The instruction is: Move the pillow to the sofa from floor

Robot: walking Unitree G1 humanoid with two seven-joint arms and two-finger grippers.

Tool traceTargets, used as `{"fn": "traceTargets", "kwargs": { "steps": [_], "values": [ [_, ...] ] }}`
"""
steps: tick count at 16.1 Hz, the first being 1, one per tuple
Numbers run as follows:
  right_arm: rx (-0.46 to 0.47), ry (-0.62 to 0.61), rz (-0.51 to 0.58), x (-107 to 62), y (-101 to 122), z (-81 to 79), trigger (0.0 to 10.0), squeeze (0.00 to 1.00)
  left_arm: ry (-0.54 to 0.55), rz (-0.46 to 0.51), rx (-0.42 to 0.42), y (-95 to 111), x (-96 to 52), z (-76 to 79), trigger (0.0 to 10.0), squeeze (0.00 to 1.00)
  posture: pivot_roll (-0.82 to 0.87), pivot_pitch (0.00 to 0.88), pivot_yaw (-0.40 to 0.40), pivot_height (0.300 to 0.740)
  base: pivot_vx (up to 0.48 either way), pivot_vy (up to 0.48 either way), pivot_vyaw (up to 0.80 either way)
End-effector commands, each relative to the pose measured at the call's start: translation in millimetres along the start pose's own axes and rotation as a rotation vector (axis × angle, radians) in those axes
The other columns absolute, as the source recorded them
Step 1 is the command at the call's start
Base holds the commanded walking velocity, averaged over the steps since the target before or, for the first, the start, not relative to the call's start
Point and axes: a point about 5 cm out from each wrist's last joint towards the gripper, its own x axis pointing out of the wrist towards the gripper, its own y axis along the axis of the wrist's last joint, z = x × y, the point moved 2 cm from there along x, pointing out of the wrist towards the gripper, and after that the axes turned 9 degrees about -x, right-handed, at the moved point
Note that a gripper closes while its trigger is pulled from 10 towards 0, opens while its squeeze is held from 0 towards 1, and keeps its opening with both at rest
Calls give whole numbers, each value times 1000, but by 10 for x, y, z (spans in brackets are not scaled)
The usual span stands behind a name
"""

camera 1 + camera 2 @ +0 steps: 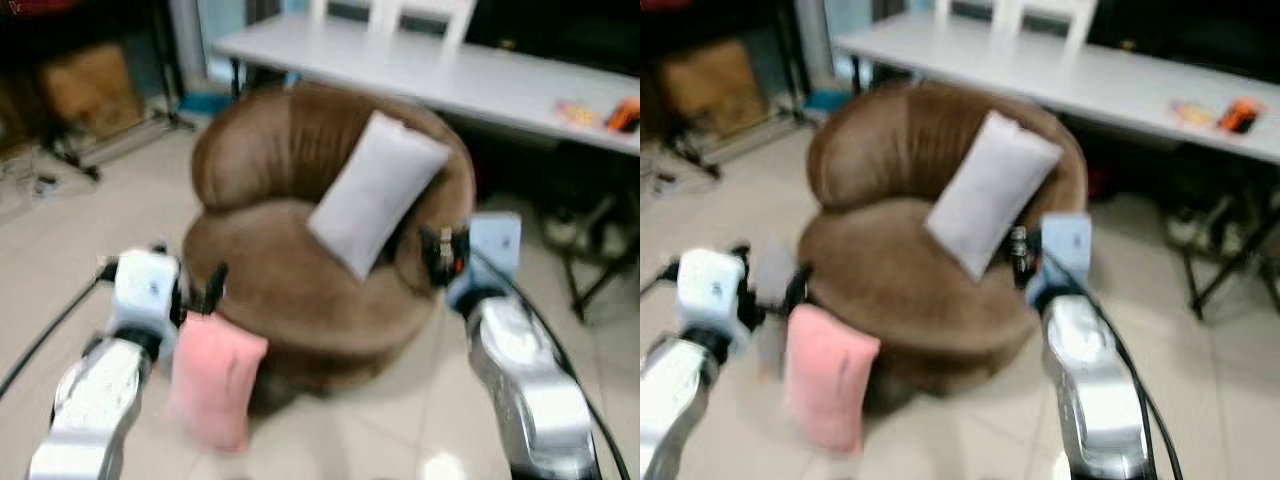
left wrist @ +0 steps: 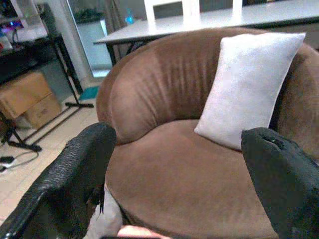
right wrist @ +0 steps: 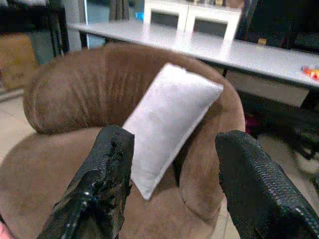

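Two tools, left tool (image 2: 174, 169) and right tool (image 3: 172, 174), gape open; pink pillow (image 1: 215, 378) leans against the sofa (image 1: 300, 290).

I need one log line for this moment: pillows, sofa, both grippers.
pink pillow: on floor, leaning on sofa | grey pillow: on floor | white pillow: on sofa | left gripper: open, empty | right gripper: open, empty

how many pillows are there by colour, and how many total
pink pillow, standing on the floor against the sofa front: 1
white pillow, leaning on the sofa's backrest: 1
grey pillow, on the floor beside the pink one: 1
total: 3 pillows
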Motion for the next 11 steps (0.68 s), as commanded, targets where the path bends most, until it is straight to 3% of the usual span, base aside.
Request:
{"fn": "traceTargets", "kwargs": {
  "steps": [1,3,8,11],
  "values": [
    [10,10,3,2,14,18,10000,0,4,-6,-7,-13,-6,14,10000,0,-7,0,-37,740,0,420,0],
    [-20,64,15,1,30,-42,10000,0,7,-3,-5,-11,-6,12,10000,0,-7,0,-37,740,0,416,0],
    [-36,104,29,-7,55,-128,10000,0,13,-3,-3,-8,-10,-1,10000,0,2,0,-38,740,0,395,775],
    [10,108,29,-11,55,-125,10000,0,8,-3,-5,-4,-5,-1,10000,0,1,0,-36,740,0,375,0]
  ]
}}
